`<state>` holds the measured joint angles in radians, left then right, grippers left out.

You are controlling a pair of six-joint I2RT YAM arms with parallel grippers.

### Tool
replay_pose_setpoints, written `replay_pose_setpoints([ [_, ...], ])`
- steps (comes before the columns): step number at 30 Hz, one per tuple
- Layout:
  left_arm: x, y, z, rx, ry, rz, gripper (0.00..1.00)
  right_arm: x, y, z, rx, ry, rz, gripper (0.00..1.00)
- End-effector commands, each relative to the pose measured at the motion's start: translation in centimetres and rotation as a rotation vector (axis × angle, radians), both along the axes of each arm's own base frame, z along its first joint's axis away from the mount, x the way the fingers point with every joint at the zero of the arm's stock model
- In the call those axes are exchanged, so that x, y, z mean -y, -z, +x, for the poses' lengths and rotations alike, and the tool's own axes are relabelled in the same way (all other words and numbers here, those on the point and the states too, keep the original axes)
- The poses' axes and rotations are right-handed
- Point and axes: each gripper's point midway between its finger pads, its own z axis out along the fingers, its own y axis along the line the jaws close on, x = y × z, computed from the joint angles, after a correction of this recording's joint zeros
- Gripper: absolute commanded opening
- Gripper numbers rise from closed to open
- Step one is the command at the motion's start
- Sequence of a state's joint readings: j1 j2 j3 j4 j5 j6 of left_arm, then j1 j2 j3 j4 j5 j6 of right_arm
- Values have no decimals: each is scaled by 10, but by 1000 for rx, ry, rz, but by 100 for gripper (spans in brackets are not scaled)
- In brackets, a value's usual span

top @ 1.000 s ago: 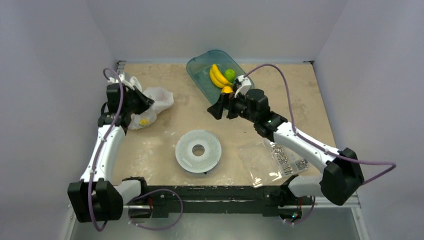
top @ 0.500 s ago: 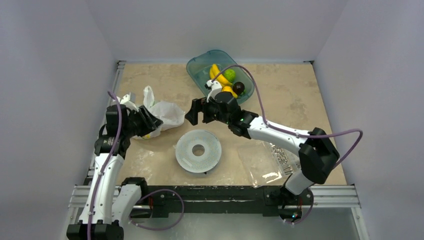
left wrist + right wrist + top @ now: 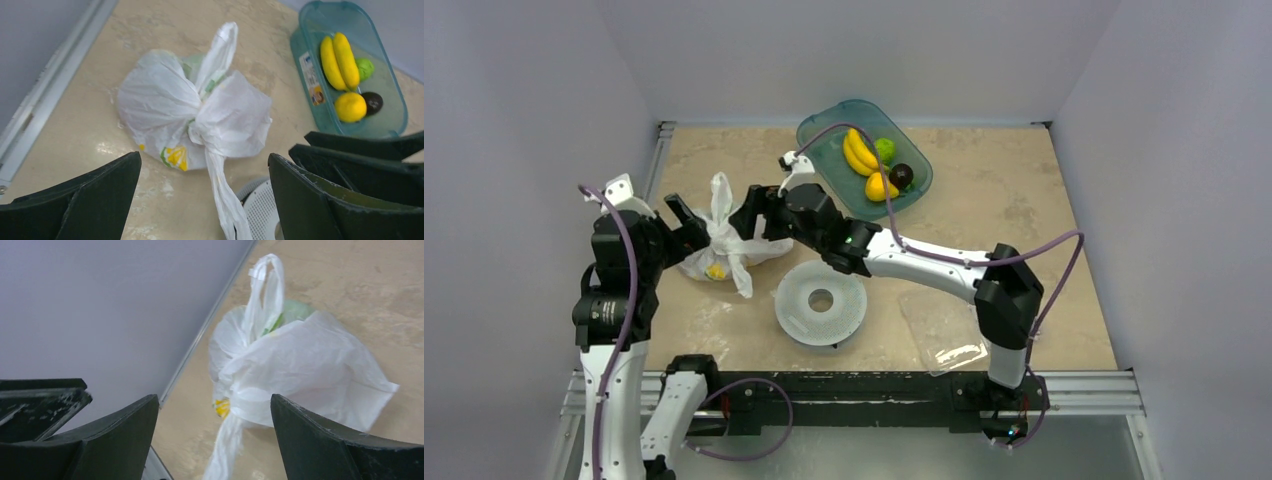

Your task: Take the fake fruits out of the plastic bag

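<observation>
Two claws flank the plastic bag (image 3: pixel 724 238), which sits on the worktop (image 3: pixel 984 200) toward its left side. The left claw (image 3: pixel 682 222) is just beside the bag on its left and the right claw (image 3: pixel 754 212) just beside it on its right. Both have their jaws spread wide and nothing between them.

The bag lies between the two, so neither arm looks clearly nearer; I would call it even. Its long axis runs from the far side toward the near edge. One loop handle stands up at the far end, the neck is cinched in the middle, and the other handle trails down toward a white perforated disc (image 3: pixel 821 300). From the left wrist the cinched neck is dead ahead of the left claw (image 3: pixel 205 157), and from the right wrist the bag (image 3: pixel 295 365) lies ahead and a little right of the right claw (image 3: pixel 215 399).

Inside, the fake fruits (image 3: pixel 296 310) show only as a pale green bulge through the film.

As for writing, the bag carries yellow prints (image 3: pixel 175 156) but no words I can make out. A sticker (image 3: pixel 312 80) on the wall of the teal tub (image 3: pixel 395 100) has print too small to read.
</observation>
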<state>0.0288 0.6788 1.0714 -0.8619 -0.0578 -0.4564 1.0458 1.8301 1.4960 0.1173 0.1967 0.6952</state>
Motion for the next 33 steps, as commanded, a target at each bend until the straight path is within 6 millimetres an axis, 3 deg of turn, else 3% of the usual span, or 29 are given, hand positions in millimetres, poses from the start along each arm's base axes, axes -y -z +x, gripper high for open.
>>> replay_pose_setpoints([
  [1, -43, -21, 12, 24, -187, 106, 99, -29, -30, -6, -9, -26, 139, 82],
  [5, -53, -18, 37, -11, -170, 128, 100, -56, 1, -21, -34, -105, 83, 74],
  [10, -45, 23, 78, -167, -80, 55, 97, -67, 65, -36, -91, -135, -17, 46],
  [15, -38, 89, 101, -352, 17, 18, 86, -54, 101, -33, -115, -53, -129, 45],
  [17, -35, 109, 102, -402, 36, -36, 83, -50, 108, -34, -117, -49, -147, 44],
  [22, -32, 125, 98, -461, 57, -78, 80, -48, 114, -38, -100, -47, -190, 40],
  [26, -41, 135, 85, -519, 9, -40, 79, -46, 96, -34, -73, -22, -171, 40],
  [29, -45, 140, 84, -539, -16, -16, 81, -44, 86, -30, -61, 6, -172, 46],
  [33, -32, 155, 87, -589, 43, -83, 78, -39, 82, -24, -47, 42, -192, 55],
])
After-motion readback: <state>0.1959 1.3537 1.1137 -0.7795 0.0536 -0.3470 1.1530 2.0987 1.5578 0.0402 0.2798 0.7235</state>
